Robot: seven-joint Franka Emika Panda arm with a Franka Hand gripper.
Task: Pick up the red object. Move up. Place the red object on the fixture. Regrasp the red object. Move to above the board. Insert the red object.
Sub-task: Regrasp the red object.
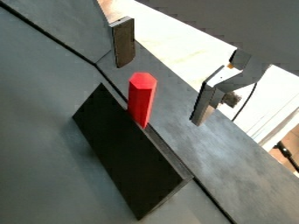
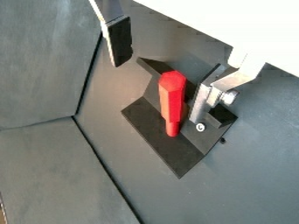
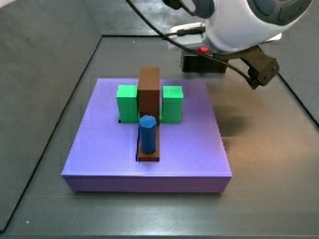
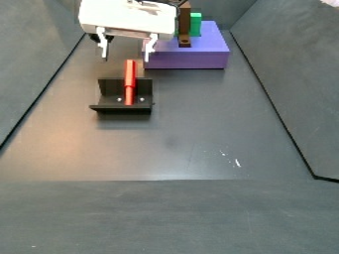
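1. Wrist views both show the red object [image 1: 142, 99] standing on end against the fixture [image 1: 122, 157], resting on its dark base plate; in a side view it [image 4: 130, 80] is seen upright against the fixture [image 4: 125, 98].
2. The hand [image 2: 163, 59] is held above the red object with its two silver fingers [image 2: 118, 37] spread wide; nothing is gripped, and neither finger is seen touching the stick.
3. In a side view the hand [image 4: 125, 43] is placed just over the upper end of the red object, between the fixture and the board [image 4: 196, 50].
4. Only in a side view is the board [image 3: 149, 140] shown in full, with two green blocks [image 3: 127, 103], a long brown bar [image 3: 149, 110] and a blue peg [image 3: 147, 133] on it.
5. There the red object's top shows just below the robot's white wrist; only part of the fixture [image 3: 200, 63] can be made out on the dark tabletop [image 3: 268, 159].
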